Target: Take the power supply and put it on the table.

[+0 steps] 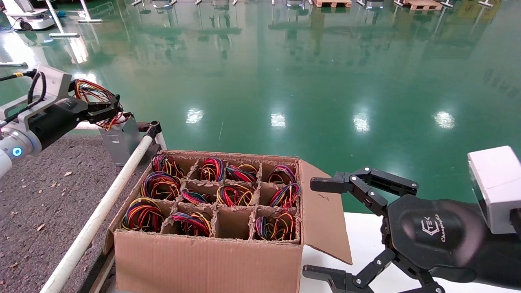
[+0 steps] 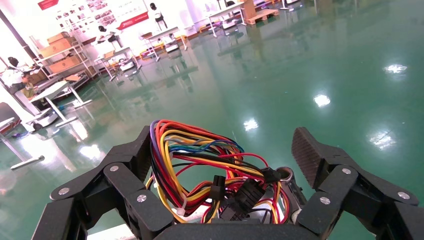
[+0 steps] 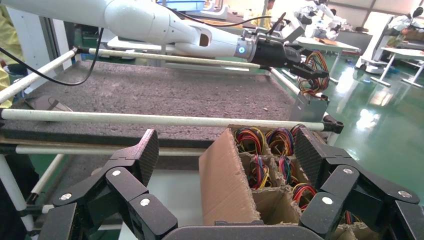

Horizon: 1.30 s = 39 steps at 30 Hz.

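At the far corner of the table [image 1: 36, 195], my left arm reaches level from the left, my left gripper [image 1: 106, 110] spread around the wire bundle of the power supply [image 1: 120, 138], which stands on the corner. My right gripper [image 1: 346, 232] hovers open beside the cardboard box [image 1: 207, 260].

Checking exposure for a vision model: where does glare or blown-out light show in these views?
Head view: bright lamp reflections dot the glossy green floor, none on the power supply. Left wrist view: the far hall is washed out, floor spots again. Right wrist view: even light on the table, glare only on the floor.
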### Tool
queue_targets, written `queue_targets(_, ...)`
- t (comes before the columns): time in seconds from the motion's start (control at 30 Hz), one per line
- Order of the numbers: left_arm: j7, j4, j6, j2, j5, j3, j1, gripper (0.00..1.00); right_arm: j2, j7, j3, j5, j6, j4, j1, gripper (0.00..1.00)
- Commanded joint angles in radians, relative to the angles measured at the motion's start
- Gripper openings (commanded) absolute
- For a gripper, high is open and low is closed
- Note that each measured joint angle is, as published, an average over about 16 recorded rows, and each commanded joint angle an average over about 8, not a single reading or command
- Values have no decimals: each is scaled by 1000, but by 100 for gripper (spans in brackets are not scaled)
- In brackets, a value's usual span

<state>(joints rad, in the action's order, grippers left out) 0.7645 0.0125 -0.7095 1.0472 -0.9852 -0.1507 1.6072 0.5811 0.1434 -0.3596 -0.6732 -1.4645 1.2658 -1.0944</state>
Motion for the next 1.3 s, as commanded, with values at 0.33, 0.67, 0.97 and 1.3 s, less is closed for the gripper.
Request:
queue_targets(0.33,17,-33,-79,-18,-8,-5,-5,100,0,0,0,0,0,0,0,100)
queue_targets(0.67,26,-54,-118,-29,-11,-7,-1,100,0,0,0,0,0,0,0,100)
queue_targets(0.97,-91,-19,-124,-4,28,19,46,100,0,0,0,0,0,0,0,100)
queue_targets(1.3,-310,2,-159,72,11,9,220,100,0,0,0,0,0,0,0,100)
